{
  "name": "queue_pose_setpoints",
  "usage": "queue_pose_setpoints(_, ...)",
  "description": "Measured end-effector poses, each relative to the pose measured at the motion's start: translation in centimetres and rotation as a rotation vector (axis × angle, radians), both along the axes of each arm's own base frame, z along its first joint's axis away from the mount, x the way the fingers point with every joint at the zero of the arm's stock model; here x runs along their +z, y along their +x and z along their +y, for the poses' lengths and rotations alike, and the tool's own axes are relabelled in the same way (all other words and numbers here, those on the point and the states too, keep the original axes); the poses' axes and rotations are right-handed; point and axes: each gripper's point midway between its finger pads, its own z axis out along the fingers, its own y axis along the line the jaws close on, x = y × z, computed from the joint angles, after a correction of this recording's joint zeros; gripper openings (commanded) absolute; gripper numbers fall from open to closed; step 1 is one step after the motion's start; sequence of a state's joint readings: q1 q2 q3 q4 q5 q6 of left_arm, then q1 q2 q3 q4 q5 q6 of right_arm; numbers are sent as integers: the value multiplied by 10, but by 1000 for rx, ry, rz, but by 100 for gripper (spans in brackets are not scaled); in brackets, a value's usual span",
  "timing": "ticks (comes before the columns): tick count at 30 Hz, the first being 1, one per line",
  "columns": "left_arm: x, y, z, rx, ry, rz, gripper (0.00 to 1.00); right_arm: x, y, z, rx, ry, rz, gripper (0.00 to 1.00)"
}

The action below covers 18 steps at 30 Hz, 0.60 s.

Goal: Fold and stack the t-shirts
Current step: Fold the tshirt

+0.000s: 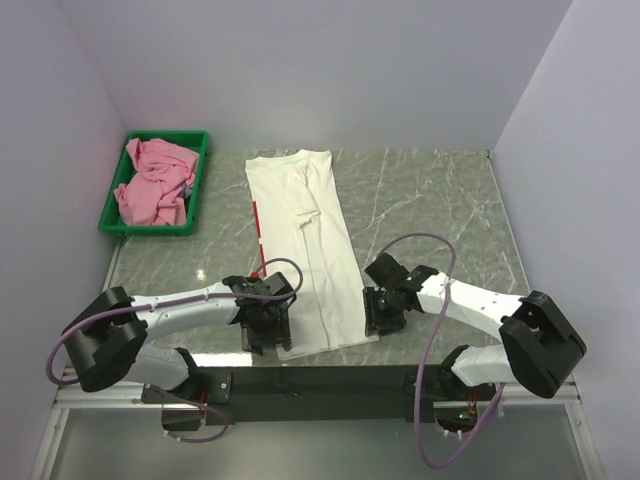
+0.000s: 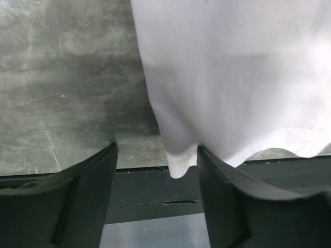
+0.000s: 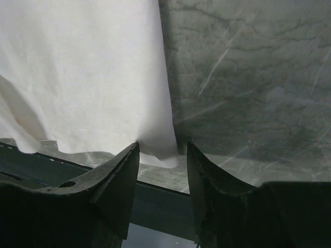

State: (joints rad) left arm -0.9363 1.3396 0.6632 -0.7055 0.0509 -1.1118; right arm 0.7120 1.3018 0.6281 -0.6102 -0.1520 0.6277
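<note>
White t-shirt [image 1: 305, 230] lies as a long narrow strip down the middle of the worktop [image 1: 440, 200]; pink t-shirt [image 1: 155, 185] sits bunched in the green tray [image 1: 203, 165] at the far left; both look like thin floppy cotton, light, likely to sag and come unfolded if lifted by one point, so I'd pinch both near corners together; left jaws and right jaws each straddle one of those corners, parted, nothing clamped yet; no readable writing, just a red sliver [image 1: 257, 225] along its left edge.
</note>
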Motion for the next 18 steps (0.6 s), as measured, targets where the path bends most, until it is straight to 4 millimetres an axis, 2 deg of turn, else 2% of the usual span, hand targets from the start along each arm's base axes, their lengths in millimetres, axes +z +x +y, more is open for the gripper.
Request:
queue_pose_setpoints(7, -3, -5, 1, -31, 52, 9, 56, -4, -8, -5, 7, -57, 21, 47)
queue_pose_setpoints(13, -4, -7, 3, -32, 61, 15, 43, -5, -9, -5, 15, -81, 38, 43)
queue_pose_setpoints(15, -4, -7, 2, -34, 61, 18, 35, -5, -9, -3, 21, -86, 42, 37)
queue_pose_setpoints(16, -4, -8, 2, -34, 60, 20, 30, -5, -9, -3, 24, -88, 44, 26)
queue_pose_setpoints(18, -4, -8, 0, -33, 50, 24, 19, -6, -10, -2, 29, -90, 49, 14)
